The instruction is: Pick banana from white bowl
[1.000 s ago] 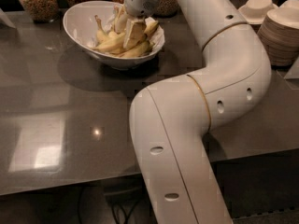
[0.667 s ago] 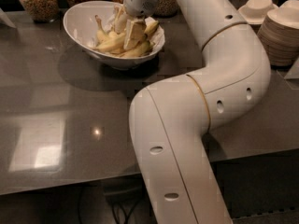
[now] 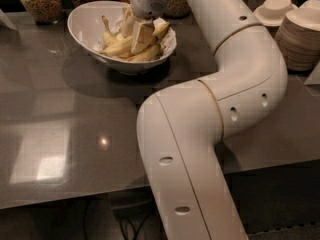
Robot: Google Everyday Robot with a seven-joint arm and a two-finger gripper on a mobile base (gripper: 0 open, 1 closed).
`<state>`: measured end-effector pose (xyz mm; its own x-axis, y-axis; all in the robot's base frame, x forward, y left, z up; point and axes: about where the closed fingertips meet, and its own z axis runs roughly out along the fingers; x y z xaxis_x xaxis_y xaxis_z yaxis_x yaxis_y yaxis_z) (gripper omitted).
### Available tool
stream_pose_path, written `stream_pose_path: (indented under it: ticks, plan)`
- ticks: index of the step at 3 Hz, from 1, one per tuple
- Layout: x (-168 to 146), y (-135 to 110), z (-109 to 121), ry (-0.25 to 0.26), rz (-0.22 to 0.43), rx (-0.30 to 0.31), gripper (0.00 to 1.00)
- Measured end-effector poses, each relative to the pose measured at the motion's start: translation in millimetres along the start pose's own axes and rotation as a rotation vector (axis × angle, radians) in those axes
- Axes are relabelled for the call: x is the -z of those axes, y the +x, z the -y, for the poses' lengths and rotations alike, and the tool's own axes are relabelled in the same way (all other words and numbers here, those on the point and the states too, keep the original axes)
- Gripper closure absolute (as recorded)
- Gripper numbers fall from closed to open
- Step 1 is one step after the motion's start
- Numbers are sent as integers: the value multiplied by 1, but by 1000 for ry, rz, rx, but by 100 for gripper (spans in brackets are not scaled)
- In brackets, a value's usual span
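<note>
Little is seen to have moved since the earlier frame: the claw (image 3: 134,38) is found low inside the white bowl (image 3: 82,21) as before, shifted at most slightly, and the heap of fruit appears undisturbed. The banana (image 3: 118,47) to be taken is judged to be the one lying across the heap just under and beside the claw, among several near-identical yellow ones piled in the middle of the bowl. Which of them is actually touched cannot be made out. The claw is partly open, and whether anything is yet held in it, cannot be told. The fruit is judged to be light, soft beneath a smooth skin, easily bruised if squeezed hard, and apt to roll or slide against its neighbours. A hold is best taken across the thick middle of the curve, not at the darker stem, and with moderate pressure only. The bowl is glossy and could be nudged along the worktop (image 3: 75,109) if its rim is pressed. Behind the bowl, jars of grain (image 3: 39,1) are ranged, and stacked plates (image 3: 300,41) are set well apart from it, beyond the bent white arm (image 3: 225,94).
</note>
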<state>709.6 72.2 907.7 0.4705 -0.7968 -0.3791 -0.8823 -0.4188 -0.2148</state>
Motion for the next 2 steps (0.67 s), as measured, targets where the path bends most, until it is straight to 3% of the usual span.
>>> stream_pose_path:
  ticks: [2]
  plan:
    - [0, 0, 0, 0, 0, 0, 54]
